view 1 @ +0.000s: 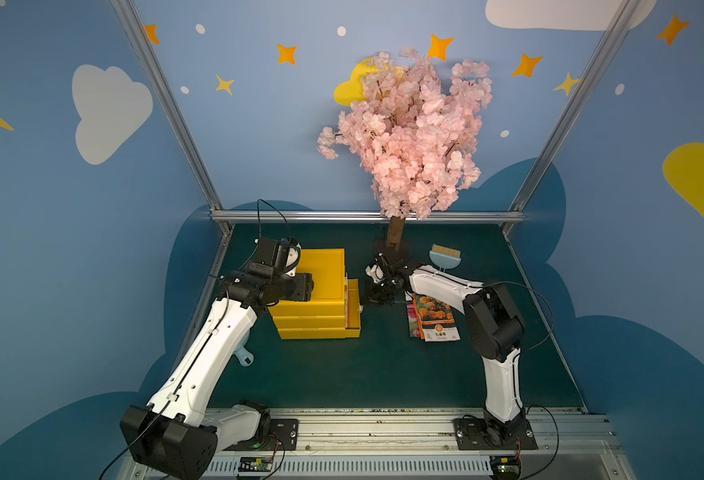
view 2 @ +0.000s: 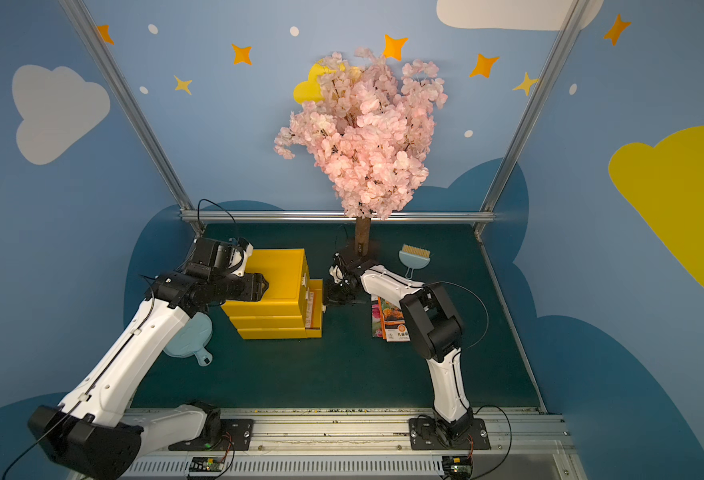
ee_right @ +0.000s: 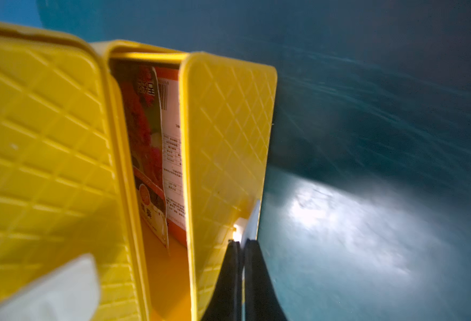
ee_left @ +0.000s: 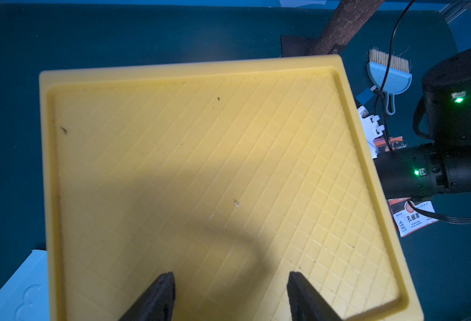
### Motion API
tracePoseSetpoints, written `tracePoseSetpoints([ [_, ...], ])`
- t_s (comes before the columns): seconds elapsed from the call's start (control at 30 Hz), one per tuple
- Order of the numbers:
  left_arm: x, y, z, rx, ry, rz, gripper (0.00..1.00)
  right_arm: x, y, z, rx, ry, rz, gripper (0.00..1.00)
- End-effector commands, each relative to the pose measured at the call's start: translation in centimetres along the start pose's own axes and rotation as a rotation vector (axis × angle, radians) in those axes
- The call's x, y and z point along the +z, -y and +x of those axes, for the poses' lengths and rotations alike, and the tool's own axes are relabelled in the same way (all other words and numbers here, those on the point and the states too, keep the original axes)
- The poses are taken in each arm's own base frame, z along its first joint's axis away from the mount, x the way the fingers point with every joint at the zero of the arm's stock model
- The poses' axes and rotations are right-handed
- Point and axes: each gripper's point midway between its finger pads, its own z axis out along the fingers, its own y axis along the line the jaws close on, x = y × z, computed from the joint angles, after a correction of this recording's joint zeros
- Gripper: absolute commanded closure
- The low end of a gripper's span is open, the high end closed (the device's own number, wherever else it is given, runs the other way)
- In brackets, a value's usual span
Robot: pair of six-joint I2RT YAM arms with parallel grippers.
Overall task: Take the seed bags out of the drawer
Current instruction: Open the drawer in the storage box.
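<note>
Jaws of the right arm (view 1: pixel 445 286) are pressed together, clamped on the thin white handle tab (ee_right: pixel 252 219) of the drawer (ee_right: pixel 223 139). In the right wrist view the tab runs out from between the two black fingers (ee_right: pixel 226 278). The drawer stands partly pulled out of the front of the yellow three-drawer cabinet (view 1: pixel 321 270), toward the right arm. Which level of the stack it belongs to cannot be told reliably. The open gap shows at least two seed bags (ee_right: pixel 145 133) inside the drawer: a red-flower packet partly covers a packet (ee_right: pixel 173 155) that shows its white-and-orange text back.

Jaws of the left arm (view 1: pixel 217 340) stand apart with nothing between them, over the diamond-patterned top panel (ee_left: pixel 201 166) of the cabinet. Contact with the panel cannot be told.

Further seed bags (view 1: pixel 433 318) lie stacked flat on the dark green surface (view 1: pixel 342 374), apart from the drawer and partly under the right arm. An orange-marigold packet is on top, with a pink-flower packet (view 1: pixel 411 322) beneath. A light-blue brush (view 1: pixel 445 257) lies beyond the right arm, near the trunk of the artificial blossom tree (view 1: pixel 404 137). A light-blue dustpan (view 2: pixel 188 338) lies beside the cabinet, partly under the left arm.
</note>
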Motion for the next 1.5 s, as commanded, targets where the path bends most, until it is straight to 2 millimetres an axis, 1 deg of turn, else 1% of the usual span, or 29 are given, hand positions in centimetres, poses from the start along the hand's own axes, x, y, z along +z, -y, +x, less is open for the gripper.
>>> tracePoseSetpoints([
  [0.0,0.3,-0.7,2.8,-0.029,-0.126,-0.021,0.31,-2.1,0.3,0.3,-0.027,0.009,0.012,1.0],
  [0.2,0.4,-0.7,2.7,-0.027,-0.128,-0.023,0.31,-3.1,2.2,0.7,-0.005,0.01,0.029,1.0],
  [0.43,0.5,-0.7,2.7,-0.027,-0.132,-0.021,0.31,-4.2,3.9,0.8,0.011,0.023,0.041,1.0],
  [0.57,0.6,-0.7,2.8,-0.028,-0.134,-0.022,0.31,-5.0,4.4,0.5,0.016,0.038,0.045,1.0],
  [0.8,0.5,-0.6,2.8,-0.027,-0.134,-0.021,0.31,-5.7,5.4,-0.1,0.03,0.054,0.065,1.0],
  [1.13,0.7,-0.6,2.8,-0.028,-0.138,-0.019,0.32,-5.7,6.6,-0.1,0.044,0.057,0.094,1.0],
  [1.17,0.6,-0.6,2.8,-0.029,-0.139,-0.018,0.32,-5.9,6.6,-0.2,0.041,0.062,0.097,0.98],
  [1.23,0.6,-0.6,2.8,-0.028,-0.139,-0.018,0.32,-6.2,6.6,-0.2,0.038,0.072,0.106,0.86],
  [1.37,0.6,-0.6,2.8,-0.029,-0.139,-0.018,0.32,-7.2,6.7,-0.6,0.036,0.096,0.12,0.71],
  [1.47,0.6,-0.6,2.8,-0.028,-0.138,-0.016,0.32,-8.0,6.8,-0.8,0.035,0.115,0.128,0.63],
])
